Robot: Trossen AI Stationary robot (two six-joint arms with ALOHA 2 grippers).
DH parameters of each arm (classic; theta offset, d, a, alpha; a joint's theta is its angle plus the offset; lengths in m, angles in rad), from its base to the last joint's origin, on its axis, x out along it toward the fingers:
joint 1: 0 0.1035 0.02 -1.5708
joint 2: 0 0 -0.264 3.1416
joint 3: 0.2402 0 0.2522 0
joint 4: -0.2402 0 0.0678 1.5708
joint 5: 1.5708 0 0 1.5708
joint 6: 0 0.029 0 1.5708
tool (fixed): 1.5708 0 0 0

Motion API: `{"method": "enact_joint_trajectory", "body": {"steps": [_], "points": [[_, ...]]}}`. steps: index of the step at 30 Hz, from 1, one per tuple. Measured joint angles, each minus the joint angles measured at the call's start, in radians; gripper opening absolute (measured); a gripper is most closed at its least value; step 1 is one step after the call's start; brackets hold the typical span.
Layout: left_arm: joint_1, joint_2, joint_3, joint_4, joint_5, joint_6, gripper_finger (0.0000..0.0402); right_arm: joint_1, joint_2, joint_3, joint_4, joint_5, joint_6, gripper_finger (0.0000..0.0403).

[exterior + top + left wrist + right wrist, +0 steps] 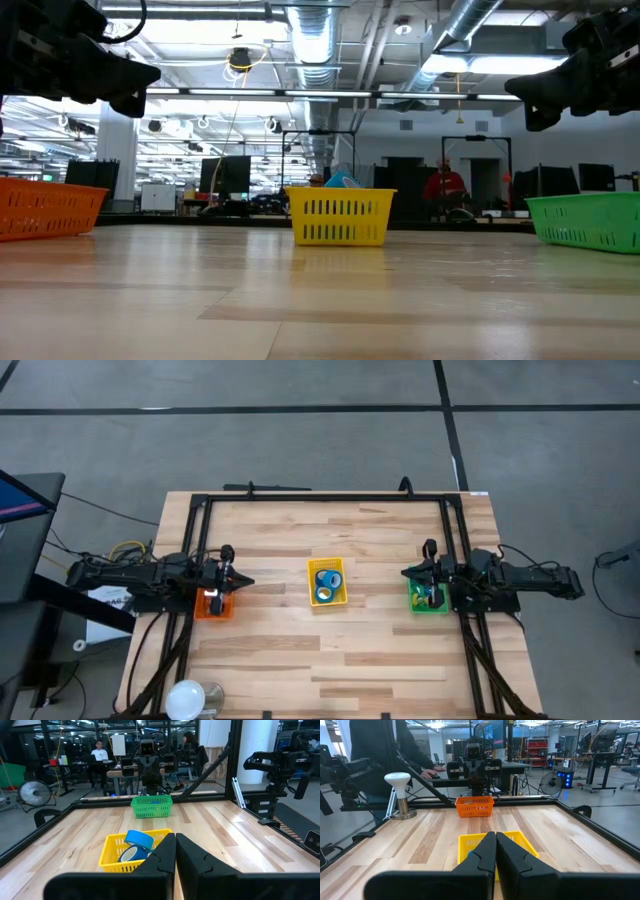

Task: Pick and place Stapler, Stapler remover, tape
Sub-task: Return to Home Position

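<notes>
Blue tape rolls lie piled in the yellow basket at the table's middle; the left wrist view shows the tape rolls leaning on each other inside the yellow basket. My left gripper hovers shut over the orange basket at the table's left. My right gripper hovers shut over the green basket at the right. Small items lie in the green and orange baskets; I cannot tell what they are. No stapler or remover shows plainly.
A white round lamp-like object stands at the near left corner. A black frame runs along the table's far edge and sides. Bare wood lies between the baskets and toward the near edge. People sit at desks beyond the table.
</notes>
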Motion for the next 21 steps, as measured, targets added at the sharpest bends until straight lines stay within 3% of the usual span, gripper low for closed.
{"method": "enact_joint_trajectory", "body": {"steps": [21], "points": [[0.000,0.000,0.000,0.007,0.000,0.000,0.0004,0.000,0.000,0.000,0.000,0.000,0.000,0.0001]]}}
